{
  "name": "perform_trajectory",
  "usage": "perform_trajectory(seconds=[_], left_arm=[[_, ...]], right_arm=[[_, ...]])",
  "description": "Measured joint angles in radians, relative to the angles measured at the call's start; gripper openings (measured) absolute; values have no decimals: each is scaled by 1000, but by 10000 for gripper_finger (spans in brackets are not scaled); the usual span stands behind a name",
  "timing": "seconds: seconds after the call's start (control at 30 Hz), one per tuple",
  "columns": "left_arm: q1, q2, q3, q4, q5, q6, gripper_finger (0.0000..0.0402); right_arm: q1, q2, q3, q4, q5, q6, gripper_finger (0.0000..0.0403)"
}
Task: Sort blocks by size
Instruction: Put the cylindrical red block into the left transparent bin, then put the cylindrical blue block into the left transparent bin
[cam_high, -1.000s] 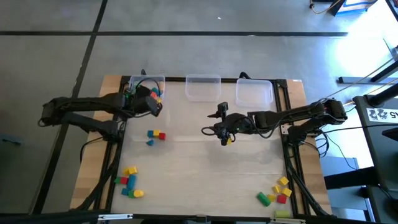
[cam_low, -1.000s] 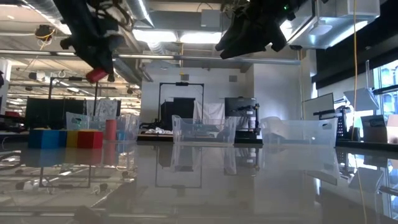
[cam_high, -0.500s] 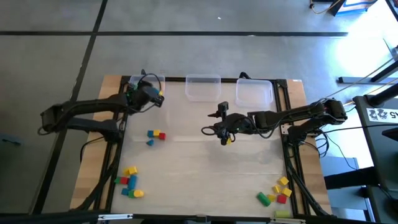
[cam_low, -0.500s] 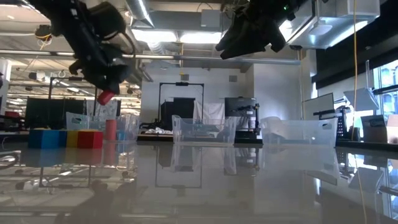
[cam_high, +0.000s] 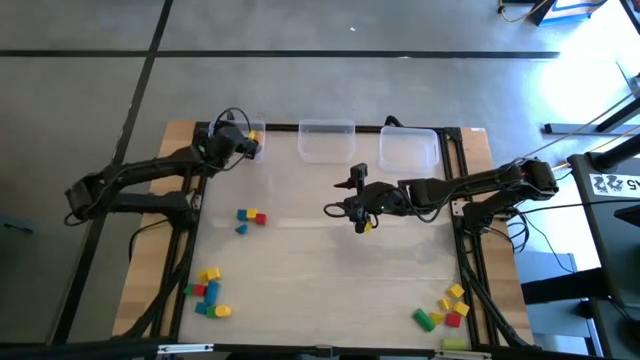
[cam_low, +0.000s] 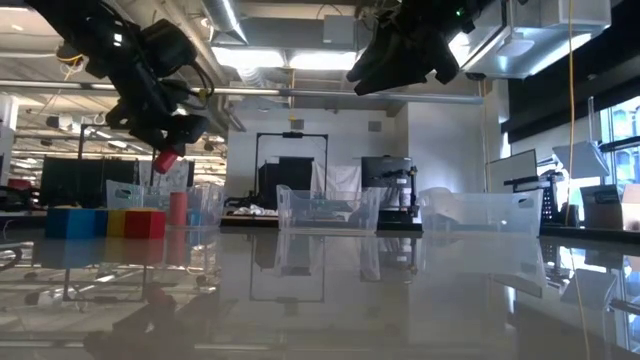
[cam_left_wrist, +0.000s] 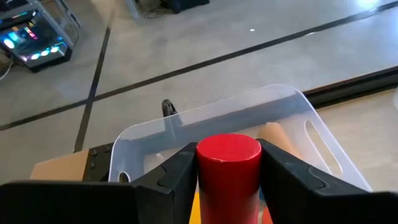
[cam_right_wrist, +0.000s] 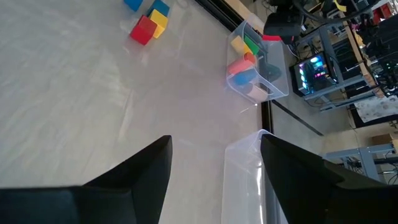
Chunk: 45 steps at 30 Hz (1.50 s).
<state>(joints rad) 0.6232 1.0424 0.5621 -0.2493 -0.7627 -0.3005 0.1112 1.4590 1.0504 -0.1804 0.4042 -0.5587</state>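
- Left pincer (cam_left_wrist: 228, 186) clamps red cylinder block (cam_left_wrist: 228, 168), raised over clear plastic bin (cam_left_wrist: 292, 109) at tabletop's (cam_high: 320, 270) far-left corner.
- Right pincer (cam_right_wrist: 214, 180) spread wide, empty, mid-tabletop.

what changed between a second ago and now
The left end effector, shut on the red cylinder, moved toward the table's far edge and now hangs over the left bin that already holds blocks. The cylinder has not been let go. The right end effector stayed over the middle of the table, fingers apart, and the loose blocks on the table did not move.
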Motion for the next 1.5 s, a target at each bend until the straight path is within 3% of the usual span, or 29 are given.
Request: perform_trajectory(seconds=[0.27,0.43,1.07,1.5], left_arm=[[20,0,0,0,68,18,204],[-32,-3,0,-14,112,82,210],[-536,-87,0,-38,135,65,207],[-812,-87,0,-146,181,-128,208]], right_arm=[[0,0,0,0,0,0,250],[0,0,0,-1,0,0,250],[0,0,0,-1,0,0,250],[0,0,0,-1,-1,0,250]])
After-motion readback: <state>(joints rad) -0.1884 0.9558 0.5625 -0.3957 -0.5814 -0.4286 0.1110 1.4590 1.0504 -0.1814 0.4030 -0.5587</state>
